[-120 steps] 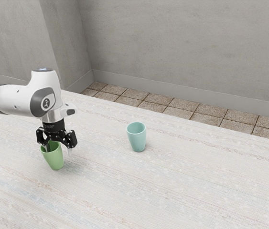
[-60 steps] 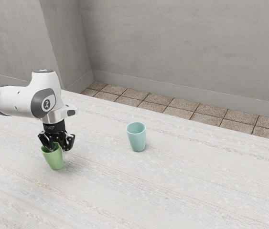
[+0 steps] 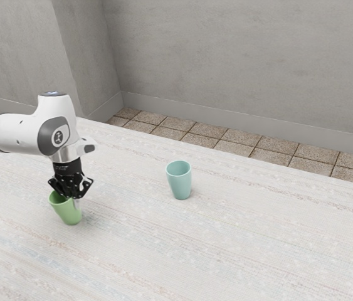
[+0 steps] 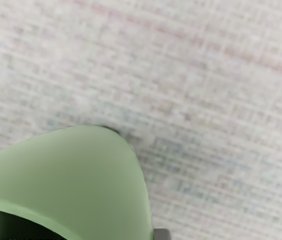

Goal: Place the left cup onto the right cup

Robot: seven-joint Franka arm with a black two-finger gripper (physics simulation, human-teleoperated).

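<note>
The fingers point(image 3: 76, 189) are clamped on the rim of the green cup point(image 3: 67, 213), which leans tilted on the surface point(image 3: 239, 244), well apart from the teal cup point(image 3: 179, 180), so this thin one-wall grip may let it swing or slip when lifted

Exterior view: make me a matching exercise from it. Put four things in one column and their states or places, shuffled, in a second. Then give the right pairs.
Things:
1. green cup
2. teal cup
3. gripper
4. tiled floor

States or places:
A. stands upright, alone on the table
B. lies beyond the table's far edge
C. tilted, pinched at its rim
D. shut on a cup's rim

Pairs: 1-C, 2-A, 3-D, 4-B
</note>
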